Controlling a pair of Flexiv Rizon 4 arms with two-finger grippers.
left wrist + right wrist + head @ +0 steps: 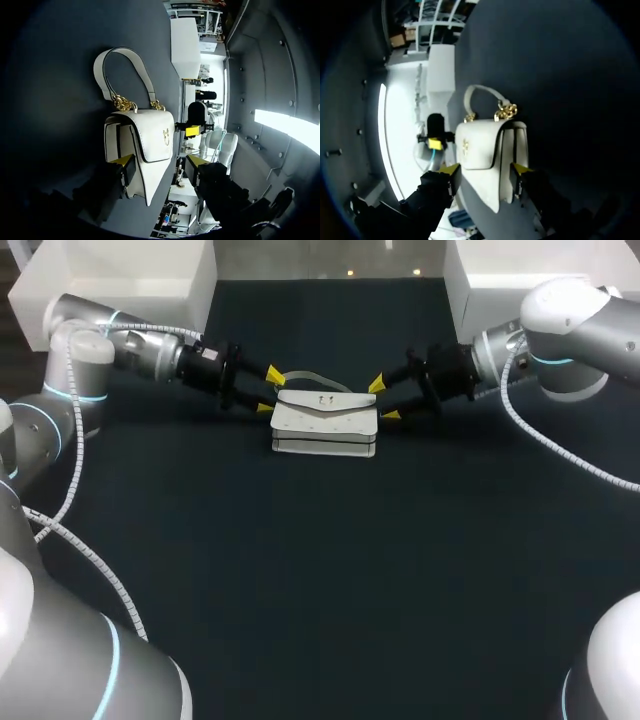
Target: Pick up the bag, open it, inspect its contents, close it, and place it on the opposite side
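Note:
A white handbag (325, 422) with a gold clasp and a chain-linked strap (312, 377) lies flat at the middle of the dark table. My left gripper (269, 390) is at its left end and stands open. The bag's end (150, 150) is between its fingers; one fingertip (124, 165) rests against the back face and the other stands just off the flap. My right gripper (383, 400) is at the bag's right end, also open, straddling that end (485, 145) with its fingertips (451, 172) close to both faces. Each wrist view shows the other gripper beyond the bag.
White blocks stand at the table's back left (130, 280) and back right (500, 280) corners. Dark tabletop (320, 570) stretches in front of the bag and to both sides.

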